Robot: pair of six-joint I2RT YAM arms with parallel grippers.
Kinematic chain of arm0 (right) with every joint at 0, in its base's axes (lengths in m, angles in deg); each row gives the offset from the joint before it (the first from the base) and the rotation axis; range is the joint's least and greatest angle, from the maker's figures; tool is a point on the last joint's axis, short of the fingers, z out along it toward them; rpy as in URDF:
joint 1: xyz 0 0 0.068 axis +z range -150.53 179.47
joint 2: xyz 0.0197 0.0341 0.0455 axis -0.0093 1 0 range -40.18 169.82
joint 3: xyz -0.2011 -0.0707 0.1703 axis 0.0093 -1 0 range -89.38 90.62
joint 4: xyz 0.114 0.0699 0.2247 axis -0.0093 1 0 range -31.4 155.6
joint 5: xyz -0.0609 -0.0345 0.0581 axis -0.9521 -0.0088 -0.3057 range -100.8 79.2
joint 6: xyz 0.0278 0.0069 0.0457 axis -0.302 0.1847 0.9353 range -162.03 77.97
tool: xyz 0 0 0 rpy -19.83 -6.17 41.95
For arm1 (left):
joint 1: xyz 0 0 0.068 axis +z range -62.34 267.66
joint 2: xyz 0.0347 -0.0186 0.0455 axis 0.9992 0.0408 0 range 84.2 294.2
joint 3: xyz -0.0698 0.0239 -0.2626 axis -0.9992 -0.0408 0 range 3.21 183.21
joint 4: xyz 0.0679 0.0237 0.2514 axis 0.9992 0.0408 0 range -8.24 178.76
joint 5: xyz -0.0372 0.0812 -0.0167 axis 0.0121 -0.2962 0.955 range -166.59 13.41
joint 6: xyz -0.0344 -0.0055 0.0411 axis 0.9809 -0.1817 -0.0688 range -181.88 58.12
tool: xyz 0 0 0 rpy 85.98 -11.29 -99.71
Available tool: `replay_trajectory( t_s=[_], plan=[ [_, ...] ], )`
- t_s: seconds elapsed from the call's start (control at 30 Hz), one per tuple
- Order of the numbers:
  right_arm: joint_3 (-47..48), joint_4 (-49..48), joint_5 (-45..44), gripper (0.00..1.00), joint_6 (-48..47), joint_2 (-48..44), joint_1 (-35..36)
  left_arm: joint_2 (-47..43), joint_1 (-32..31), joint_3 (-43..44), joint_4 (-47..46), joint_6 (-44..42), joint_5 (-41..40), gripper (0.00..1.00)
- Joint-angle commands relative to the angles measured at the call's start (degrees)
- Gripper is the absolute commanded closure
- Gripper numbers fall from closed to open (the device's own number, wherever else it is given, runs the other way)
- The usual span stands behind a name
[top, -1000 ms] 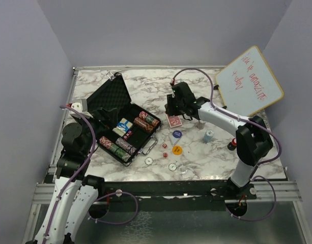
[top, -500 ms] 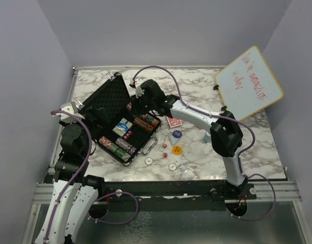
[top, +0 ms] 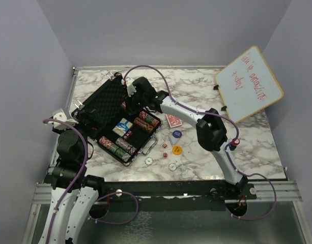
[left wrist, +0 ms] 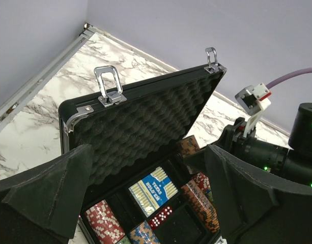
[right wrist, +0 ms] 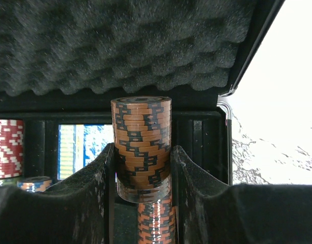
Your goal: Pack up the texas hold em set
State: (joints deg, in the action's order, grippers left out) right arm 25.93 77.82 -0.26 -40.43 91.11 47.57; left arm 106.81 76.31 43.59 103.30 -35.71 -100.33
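Right gripper point(right wrist: 141, 175) is clamped on an orange-and-black striped poker-chip stack point(right wrist: 141, 134). The stack is held upright over the tray of the black hard case with egg-crate foam lid point(top: 107, 100), left-centre of the top view, lid propped open. A like-coloured stack sits in the slot directly below; whether they touch, cannot tell. Left gripper point(left wrist: 145, 193) is spread wide, holds nothing and hovers at the case's left side.

Progress, as a judgement: past halfway.
- **In the tray:** several striped chip stacks, blue card deck point(left wrist: 152, 189), red dice point(left wrist: 161, 216).
- **Out on the marble-pattern table point(top: 196, 86), right of the case:** red card deck point(top: 173, 121), blue round button point(top: 176, 134), orange round button point(top: 177, 150), loose red dice point(top: 165, 146), white round buttons point(top: 172, 166).
- **Lid:** not yet shut or latched.

Unclear:
- The right gripper is lost against the black foam in the top view.
- The tray's lower end is cut off in both wrist views, so free slots can't be counted.
- Button lettering is too small to read.
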Motion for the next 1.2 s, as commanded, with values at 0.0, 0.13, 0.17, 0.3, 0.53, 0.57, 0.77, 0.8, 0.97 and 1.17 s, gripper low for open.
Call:
replay_trajectory(
  t_s=[0.0,0.13,0.17,0.3,0.53,0.57,0.77,0.8,0.97,1.17],
  plan=[
    [3.6,1.6,2.3,0.85,-2.7,2.3,0.9,-0.5,0.4,0.5,1.0,-0.1,-0.7,0.01],
    [5.3,3.2,2.4,0.85,-2.7,4.2,1.2,-0.8,0.4,0.5,1.0,-0.1,-0.7,0.01],
    [6.1,3.8,2.4,0.85,-2.8,4.8,1.2,-0.8,0.4,0.4,1.0,-0.1,-0.8,0.01],
    [7.4,5.7,2.1,0.85,-3.1,6.4,1.4,-1.3,0.4,0.4,1.1,-0.3,-0.8,0.01],
    [9.5,10.1,0.2,0.86,-3.9,8.2,1.5,-1.8,0.4,0.3,1.2,-0.3,-0.9,0.01],
    [10.2,11.2,-0.5,0.85,-3.7,8.6,1.4,-1.8,0.4,0.3,1.2,-0.3,-0.8,0.01],
    [19.3,20.7,-2.9,0.86,-3.2,13.6,1.5,-1.8,0.4,0.2,1.2,-0.3,-1.1,0.01],
    [19.3,21.0,-3.2,0.85,-3.2,13.7,1.5,-1.7,0.4,0.2,1.2,-0.3,-1.0,0.01],
    [20.3,23.1,-3.5,0.86,-3.6,14.1,1.5,-1.6,0.4,0.3,1.1,-0.2,-0.8,0.01],
    [20.4,24.3,-2.5,0.86,-4.5,14.3,1.5,-1.6,0.4,0.1,1.2,-0.2,-0.6,0.01]
  ],
)
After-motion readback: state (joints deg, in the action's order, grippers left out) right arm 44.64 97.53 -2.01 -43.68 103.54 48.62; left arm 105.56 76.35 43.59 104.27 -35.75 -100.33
